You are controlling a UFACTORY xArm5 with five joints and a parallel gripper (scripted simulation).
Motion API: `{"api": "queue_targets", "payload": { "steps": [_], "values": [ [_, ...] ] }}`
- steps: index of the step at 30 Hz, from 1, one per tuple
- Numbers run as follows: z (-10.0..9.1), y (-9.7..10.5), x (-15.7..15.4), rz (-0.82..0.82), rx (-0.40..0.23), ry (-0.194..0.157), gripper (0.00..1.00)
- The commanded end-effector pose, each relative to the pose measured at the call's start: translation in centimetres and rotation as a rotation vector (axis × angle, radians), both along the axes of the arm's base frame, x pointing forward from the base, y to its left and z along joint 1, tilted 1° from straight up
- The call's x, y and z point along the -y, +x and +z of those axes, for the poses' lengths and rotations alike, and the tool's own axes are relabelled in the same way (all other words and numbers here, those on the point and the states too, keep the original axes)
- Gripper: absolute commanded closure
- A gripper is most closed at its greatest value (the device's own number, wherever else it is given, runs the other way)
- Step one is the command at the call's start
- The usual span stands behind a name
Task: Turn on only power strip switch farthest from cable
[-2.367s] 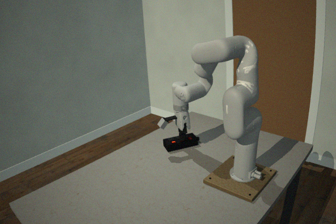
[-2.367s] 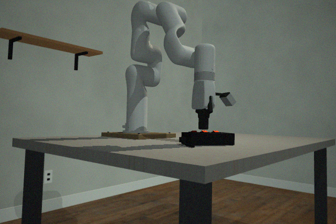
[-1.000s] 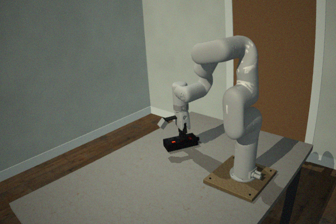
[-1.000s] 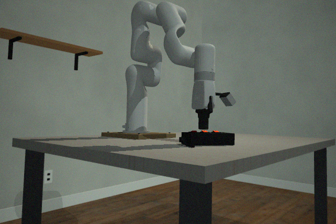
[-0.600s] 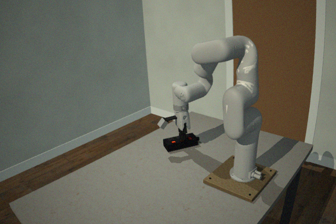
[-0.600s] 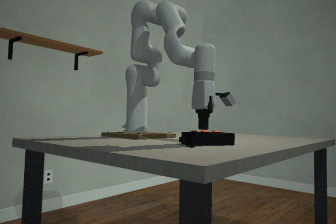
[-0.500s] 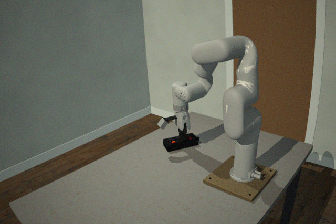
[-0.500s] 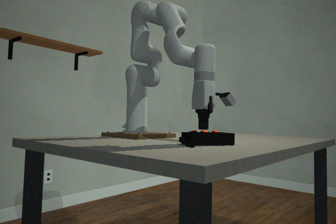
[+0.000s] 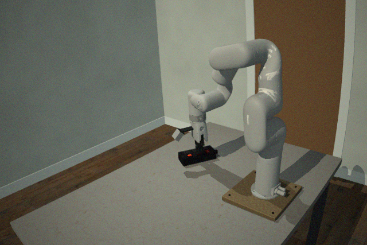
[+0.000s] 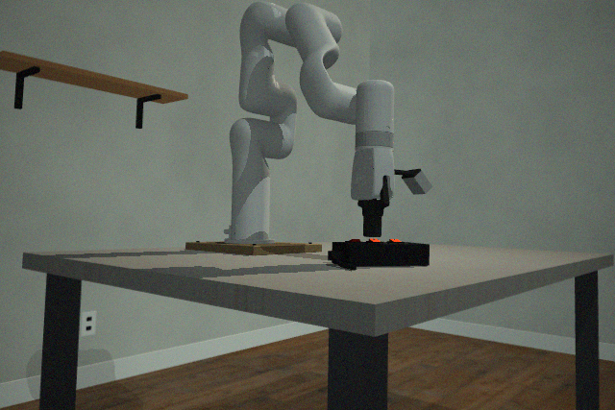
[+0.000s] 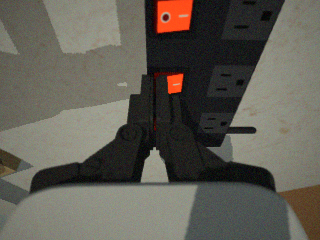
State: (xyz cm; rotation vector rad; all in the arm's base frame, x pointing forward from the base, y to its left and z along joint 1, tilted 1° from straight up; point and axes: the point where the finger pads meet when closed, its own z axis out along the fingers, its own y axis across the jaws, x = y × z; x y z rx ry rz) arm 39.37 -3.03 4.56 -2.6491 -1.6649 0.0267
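Note:
A black power strip [image 9: 197,155] lies flat on the grey table, also seen in the exterior view [image 10: 380,253]. In the wrist view it [image 11: 210,65] runs away from me, with red rocker switches along its left side and sockets on the right. One red switch [image 11: 173,16] shows fully at the top. A second switch [image 11: 174,83] is half hidden by my fingertips. A short black cable stub [image 11: 242,130] sticks out at the near end. My gripper [image 11: 154,91] [image 10: 372,232] is shut and empty, pointing straight down just above the second switch.
My arm's base stands on a wooden plate [image 9: 262,197] to the right of the strip. A wooden shelf [image 10: 89,80] hangs on the wall at the left. The far table edge runs close behind the strip [image 9: 189,131].

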Motion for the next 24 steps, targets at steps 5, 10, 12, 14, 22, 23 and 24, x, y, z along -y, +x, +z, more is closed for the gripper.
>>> {"api": "queue_targets", "payload": {
  "steps": [5,10,12,14,22,23,24],
  "values": [
    [0.11,0.13,0.01,0.0,0.003,0.0,1.0],
    [0.11,0.13,0.01,0.0,0.003,0.0,1.0],
    [0.11,0.13,0.01,0.0,0.003,0.0,1.0],
    [0.1,0.13,0.01,0.0,0.003,0.0,1.0],
    [-0.04,0.12,0.01,0.0,0.003,0.0,1.0],
    [-0.08,0.12,0.01,0.0,0.003,0.0,1.0],
    [-0.11,0.12,0.01,0.0,0.003,0.0,1.0]
  ]
}}
